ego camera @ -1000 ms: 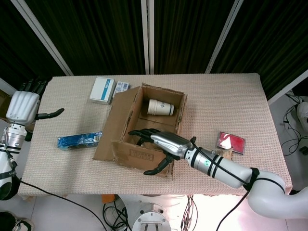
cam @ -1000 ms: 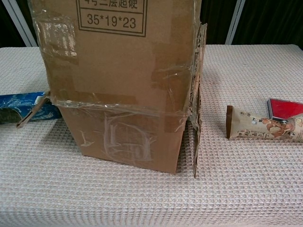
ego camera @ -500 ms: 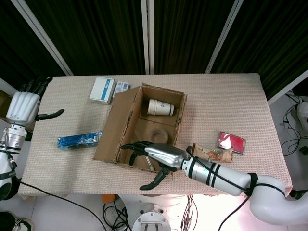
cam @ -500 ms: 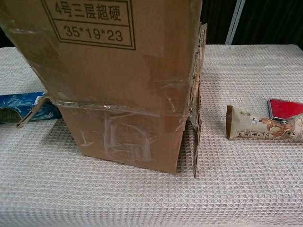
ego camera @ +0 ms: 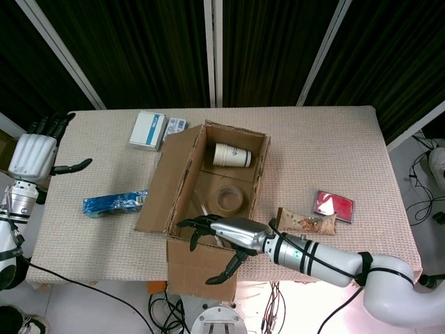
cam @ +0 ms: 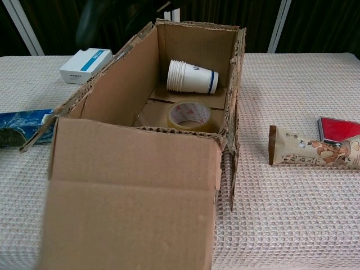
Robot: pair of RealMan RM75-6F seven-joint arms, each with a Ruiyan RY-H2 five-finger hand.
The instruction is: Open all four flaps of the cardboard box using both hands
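1. The cardboard box (ego camera: 208,181) sits mid-worktop (ego camera: 334,153), its near flap (cam: 129,208) folded down over the front edge.
2. The right hand (ego camera: 226,233) rests on that flap's fold with fingers (ego camera: 191,224) spread, seemingly gripping nothing.
3. The left hand (ego camera: 31,154) hovers well away at the left edge, fingers apart and empty.
4. Press the flap flat along the crease, palm broad, so the box does not slide.

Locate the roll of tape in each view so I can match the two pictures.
Head view: roll of tape lies on the cardboard box floor, centre frame.
Chest view: it lies inside the box, upper middle.
Shared landmark: the paper cups lying just beyond it.
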